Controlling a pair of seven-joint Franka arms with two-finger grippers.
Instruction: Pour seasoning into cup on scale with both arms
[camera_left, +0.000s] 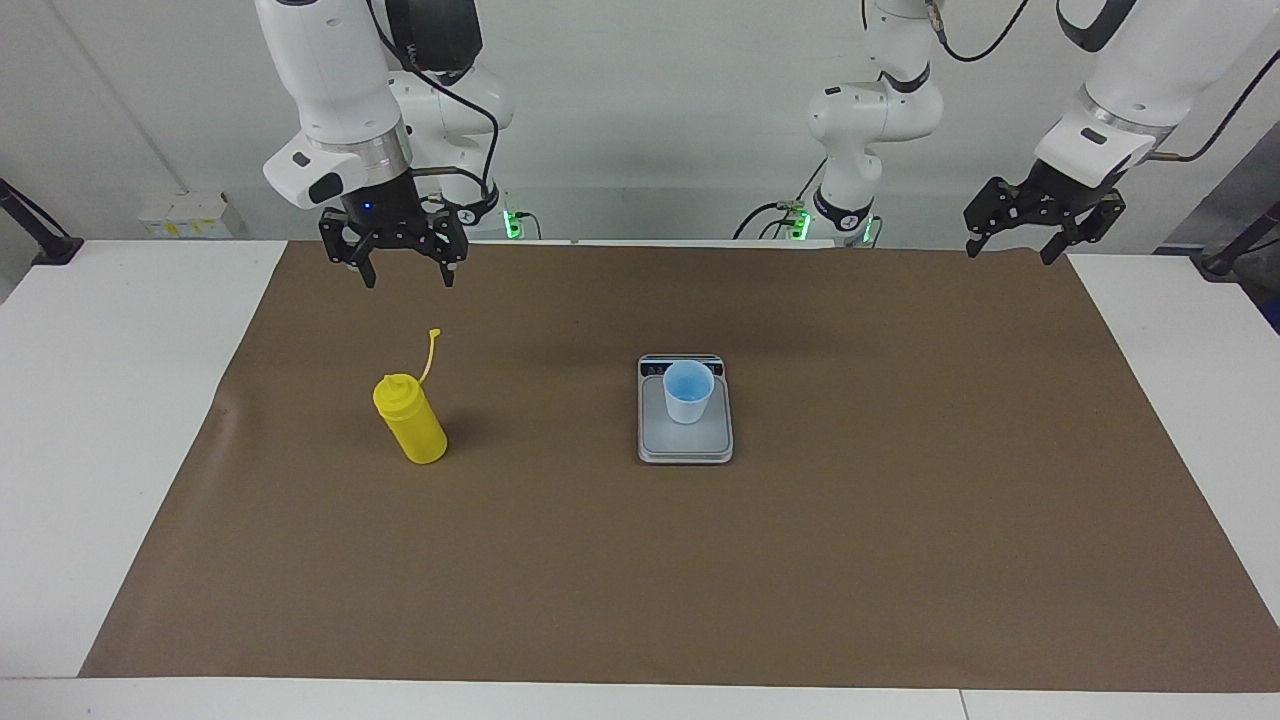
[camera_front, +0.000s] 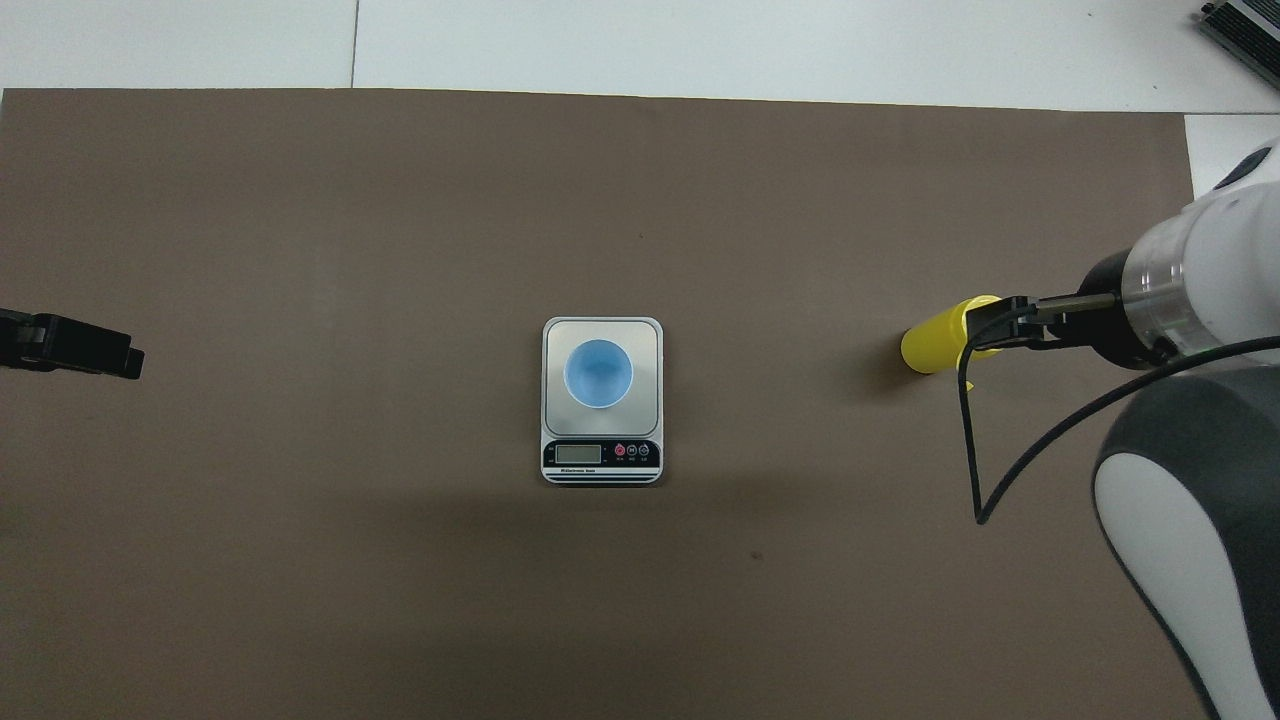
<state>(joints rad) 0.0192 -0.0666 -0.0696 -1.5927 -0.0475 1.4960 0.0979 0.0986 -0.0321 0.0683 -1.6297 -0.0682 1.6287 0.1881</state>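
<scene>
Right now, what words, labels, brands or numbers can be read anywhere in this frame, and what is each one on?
Nothing can be read for certain.
Scale: a line of small dark print under its display, too small to read; the display shows no digits I can make out; the three round buttons beside it carry marks too small to read.
Yellow bottle, blue cup, right gripper, left gripper: no legible text.

a white table (camera_left: 90, 420) fills both views, most of its top covered by a brown paper sheet (camera_left: 800, 560) with straight edges. a seam (camera_front: 354, 45) divides the bare white strip along one edge of the sheet. a plain pale wall (camera_left: 650, 120) rises at the table's edge. even light leaves soft shadows on the sheet.
</scene>
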